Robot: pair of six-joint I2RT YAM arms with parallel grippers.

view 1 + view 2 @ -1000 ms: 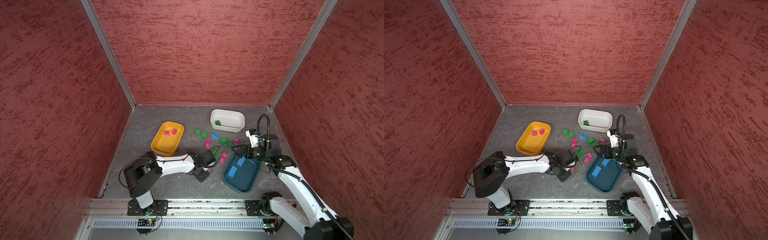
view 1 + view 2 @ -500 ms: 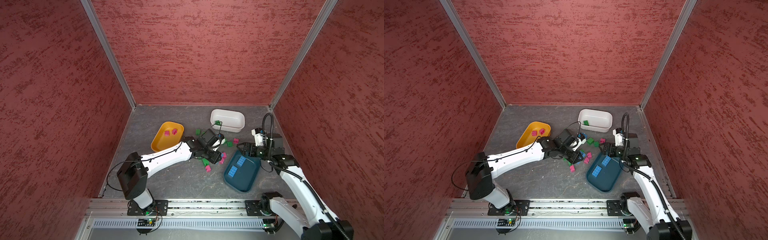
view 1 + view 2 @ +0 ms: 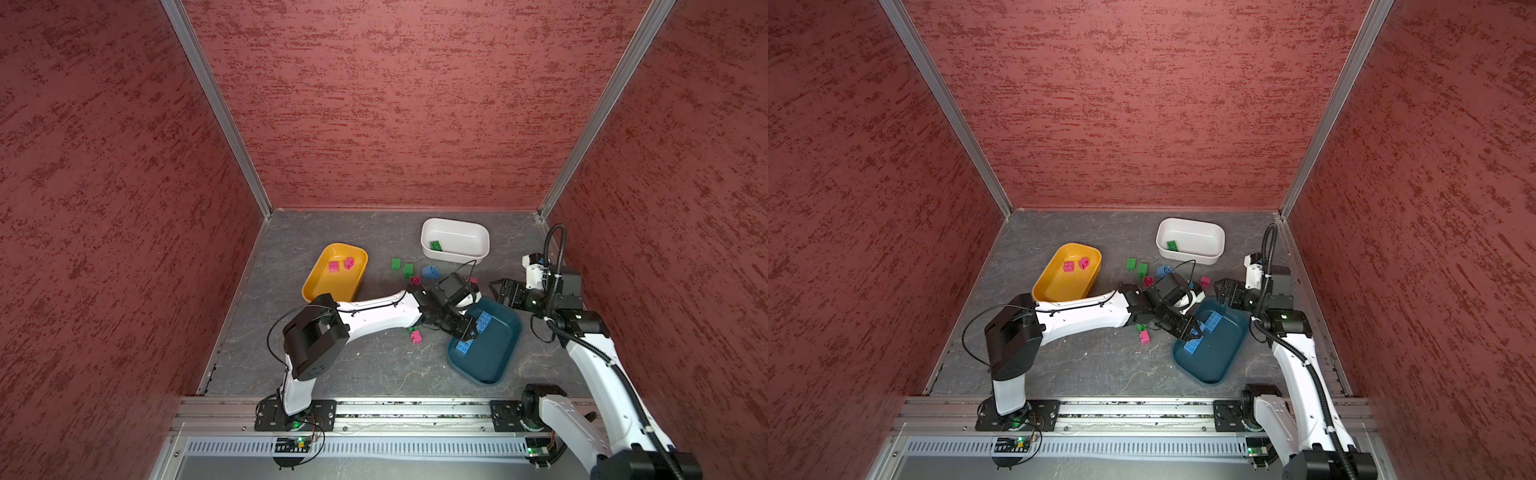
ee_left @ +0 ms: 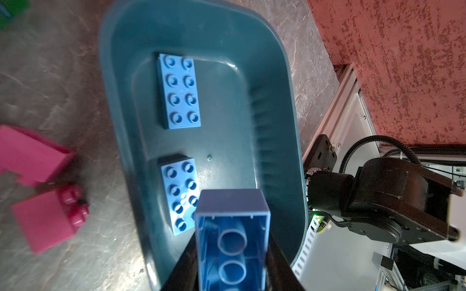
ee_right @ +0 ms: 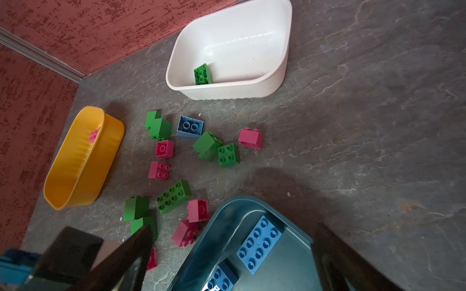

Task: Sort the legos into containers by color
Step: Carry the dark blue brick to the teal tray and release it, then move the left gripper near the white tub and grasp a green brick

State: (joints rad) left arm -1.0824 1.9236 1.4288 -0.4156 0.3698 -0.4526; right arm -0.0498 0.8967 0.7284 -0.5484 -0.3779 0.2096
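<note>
My left gripper (image 3: 468,328) reaches across to the near-left rim of the dark teal container (image 3: 496,361) and is shut on a blue lego (image 4: 232,236), held hollow side toward the wrist camera. Two long blue legos (image 4: 179,91) (image 4: 177,196) lie studs-up in that container (image 4: 227,121). My right gripper (image 3: 500,291) hovers open and empty at the container's far edge (image 5: 285,272). The yellow container (image 3: 328,286) holds two pink legos (image 3: 341,264). The white container (image 3: 457,226) holds one green lego (image 3: 436,246).
Loose legos lie between the containers: green ones (image 5: 174,196) (image 5: 208,146), pink ones (image 5: 251,138) (image 5: 198,210) and one blue (image 5: 189,126). Two pink and green legos (image 3: 415,336) sit beside the left forearm. Red walls close in three sides.
My left arm has swung from the pink legos at the front middle out to the teal container, carrying the blue lego. The right gripper has drawn back slightly to the container's far edge.
</note>
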